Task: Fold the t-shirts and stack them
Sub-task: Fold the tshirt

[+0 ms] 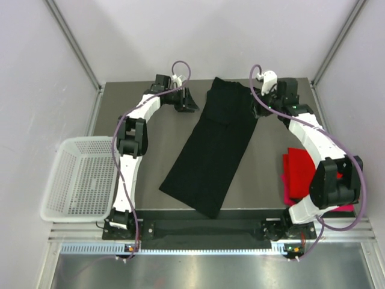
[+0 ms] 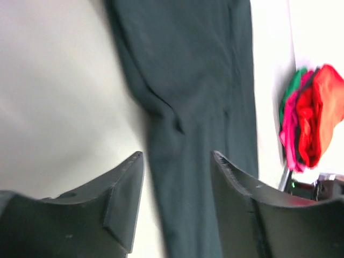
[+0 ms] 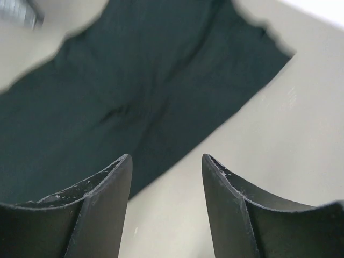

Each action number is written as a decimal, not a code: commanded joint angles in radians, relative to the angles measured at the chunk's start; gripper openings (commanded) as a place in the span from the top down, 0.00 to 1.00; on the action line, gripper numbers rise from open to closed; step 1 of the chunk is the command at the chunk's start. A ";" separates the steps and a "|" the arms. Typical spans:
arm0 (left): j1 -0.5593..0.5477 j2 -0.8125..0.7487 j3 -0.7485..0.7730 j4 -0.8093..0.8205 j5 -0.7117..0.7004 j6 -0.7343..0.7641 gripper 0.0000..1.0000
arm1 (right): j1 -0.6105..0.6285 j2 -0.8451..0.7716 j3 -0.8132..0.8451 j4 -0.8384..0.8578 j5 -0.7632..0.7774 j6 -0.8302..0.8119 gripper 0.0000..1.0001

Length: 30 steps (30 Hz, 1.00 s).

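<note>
Bare table (image 1: 159, 135) flanks the black t-shirt (image 1: 213, 150) both sides.

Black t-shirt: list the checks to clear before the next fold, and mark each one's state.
1. Left claw open, holding nothing: ok.
2. Right claw open, holding nothing: ok.
3. Black t-shirt lying flat as a long strip: ok.
4. Both claws at the strip's far end, one on each side: ok.
5. Red and magenta folded stack apart from the strip: ok.
6. Hidden layers underneath smooth: cannot tell.
</note>
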 commanded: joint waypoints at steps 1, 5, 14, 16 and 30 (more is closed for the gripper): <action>0.012 0.059 0.096 0.173 0.071 -0.099 0.41 | -0.015 -0.055 -0.012 -0.009 -0.050 -0.008 0.45; 0.012 0.151 0.169 0.240 0.061 -0.140 0.40 | -0.030 -0.076 -0.038 -0.014 -0.067 -0.014 0.44; -0.028 0.323 0.254 0.372 0.045 -0.222 0.46 | -0.071 -0.129 -0.121 0.006 -0.060 -0.025 0.44; -0.043 0.354 0.266 0.388 0.032 -0.234 0.46 | -0.087 -0.136 -0.131 0.006 -0.062 -0.022 0.44; -0.068 0.415 0.312 0.497 -0.099 -0.342 1.00 | -0.147 -0.207 -0.226 0.040 -0.097 0.006 0.43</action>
